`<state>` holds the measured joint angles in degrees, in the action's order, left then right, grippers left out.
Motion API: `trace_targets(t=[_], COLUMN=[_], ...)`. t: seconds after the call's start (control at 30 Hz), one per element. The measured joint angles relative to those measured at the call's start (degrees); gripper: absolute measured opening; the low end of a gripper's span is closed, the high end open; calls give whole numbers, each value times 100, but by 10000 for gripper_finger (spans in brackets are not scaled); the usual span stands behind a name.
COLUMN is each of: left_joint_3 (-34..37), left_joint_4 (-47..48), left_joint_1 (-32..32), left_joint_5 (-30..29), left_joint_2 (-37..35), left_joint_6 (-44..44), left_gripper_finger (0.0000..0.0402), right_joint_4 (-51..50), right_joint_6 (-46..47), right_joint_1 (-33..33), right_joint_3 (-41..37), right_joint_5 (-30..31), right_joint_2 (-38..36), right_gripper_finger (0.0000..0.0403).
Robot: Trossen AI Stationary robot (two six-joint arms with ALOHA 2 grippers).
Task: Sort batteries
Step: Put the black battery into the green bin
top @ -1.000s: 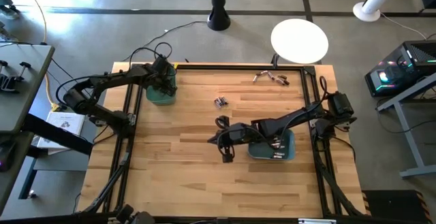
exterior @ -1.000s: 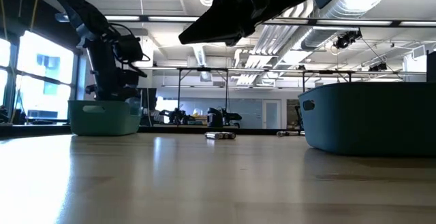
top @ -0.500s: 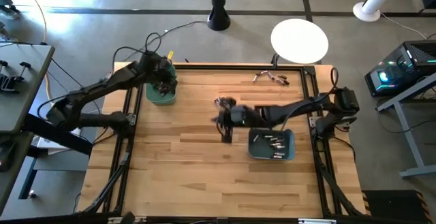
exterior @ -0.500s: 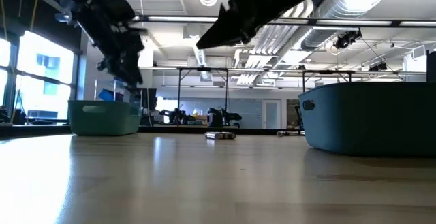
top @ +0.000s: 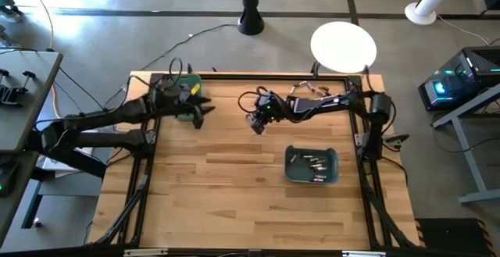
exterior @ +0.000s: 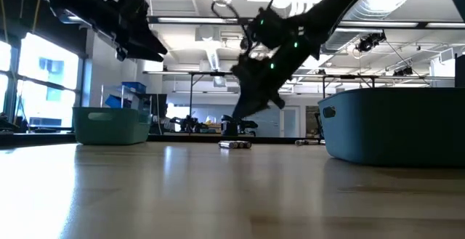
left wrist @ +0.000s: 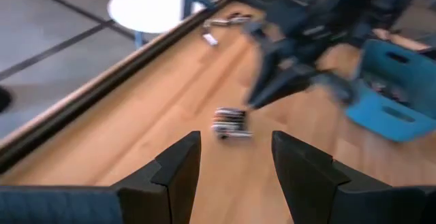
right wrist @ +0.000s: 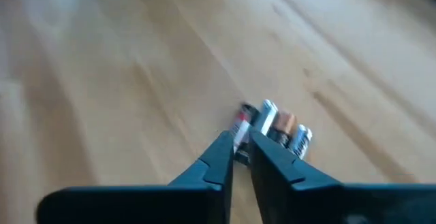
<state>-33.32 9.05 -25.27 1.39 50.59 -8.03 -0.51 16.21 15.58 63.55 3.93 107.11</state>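
A small cluster of batteries (right wrist: 276, 125) lies side by side on the wooden table, also seen in the left wrist view (left wrist: 230, 122) and the low view (exterior: 234, 144). My right gripper (right wrist: 240, 141) hovers just above this cluster (top: 255, 123), its fingers a narrow gap apart and pointing down at it. My left gripper (left wrist: 235, 139) is open, raised above the table beside the green bin (top: 183, 105), facing the cluster. Several batteries (top: 312, 163) lie in the blue bin (top: 331, 177). More batteries (top: 311, 89) lie loose by the far edge.
The green bin (exterior: 112, 125) stands at the far left, the blue bin (exterior: 396, 126) at the near right. A black frame rail (top: 266, 76) runs round the table. A white round stool (top: 344, 46) and a black post (top: 250, 19) stand beyond the far edge.
My right gripper has swung from beside the blue bin toward the far edge and come down over the battery cluster. My left gripper has risen out of the green bin and moved right, now beside it.
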Motion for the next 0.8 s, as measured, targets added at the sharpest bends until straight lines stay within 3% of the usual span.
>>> trace_targets(t=[0.27, 0.47, 0.8], left_joint_3=[633, 644, 644], left_joint_4=[-1245, -1340, -1355], left_joint_1=[778, 902, 902], left_joint_5=[-518, -838, -850], left_joint_2=[-22, -26, -26], left_joint_6=[-131, -41, -86], left_gripper_finger=[175, 175, 175], right_joint_4=[85, 120, 187], right_joint_6=[682, 927, 928], right_joint_1=[93, 93, 57], right_joint_3=[2, 4, 9], right_joint_5=[3, 303, 485], right_joint_2=[453, 461, 569], right_gripper_finger=[65, 65, 68])
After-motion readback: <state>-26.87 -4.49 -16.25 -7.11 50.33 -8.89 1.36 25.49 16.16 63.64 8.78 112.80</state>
